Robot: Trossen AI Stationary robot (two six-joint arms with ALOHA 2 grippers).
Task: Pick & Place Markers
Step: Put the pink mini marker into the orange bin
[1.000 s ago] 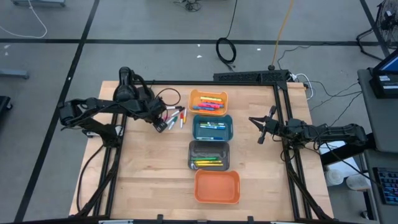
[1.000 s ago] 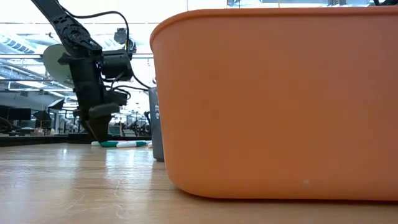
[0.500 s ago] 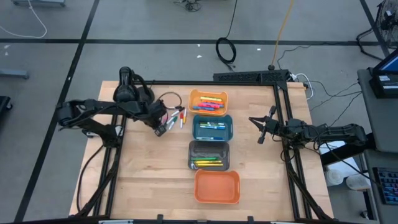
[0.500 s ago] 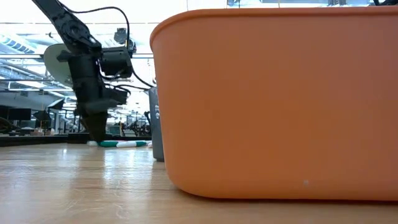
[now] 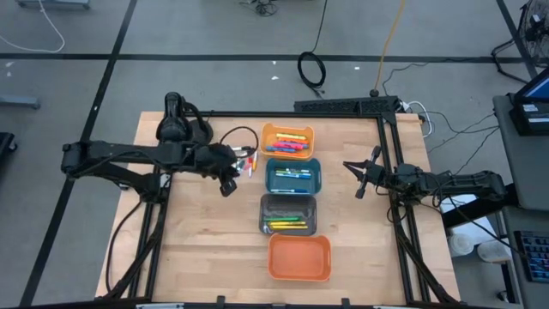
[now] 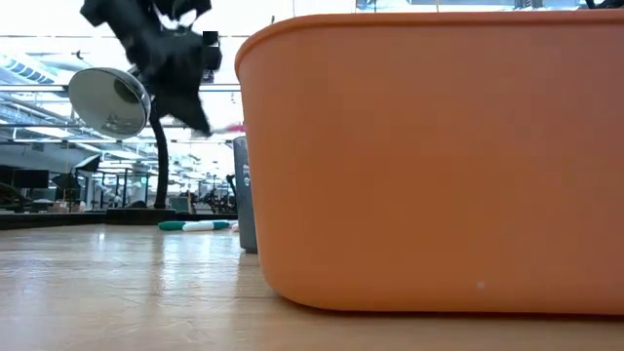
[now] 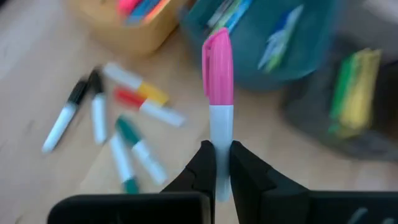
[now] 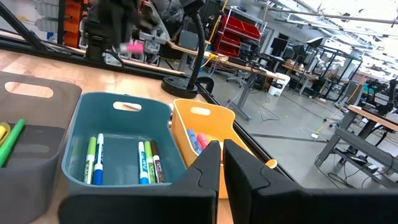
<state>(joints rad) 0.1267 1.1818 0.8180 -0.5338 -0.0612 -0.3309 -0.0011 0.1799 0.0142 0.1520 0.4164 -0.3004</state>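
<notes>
Left gripper (image 7: 217, 163) lifted clear of the table, clamped on a pink-capped marker (image 7: 218, 93).

Its jaws pinch the marker's white barrel, pink cap pointing away from the wrist, above the wood just left of the teal bin (image 5: 293, 176). Loose markers (image 7: 118, 124) in black, red, yellow, green and white lie on the table (image 5: 206, 249) beside the light orange bin (image 5: 288, 141), which holds more; the teal and grey bins (image 5: 289, 214) hold some too. The right gripper (image 5: 360, 178) waits at the table's right edge, jaws closed on nothing.
</notes>
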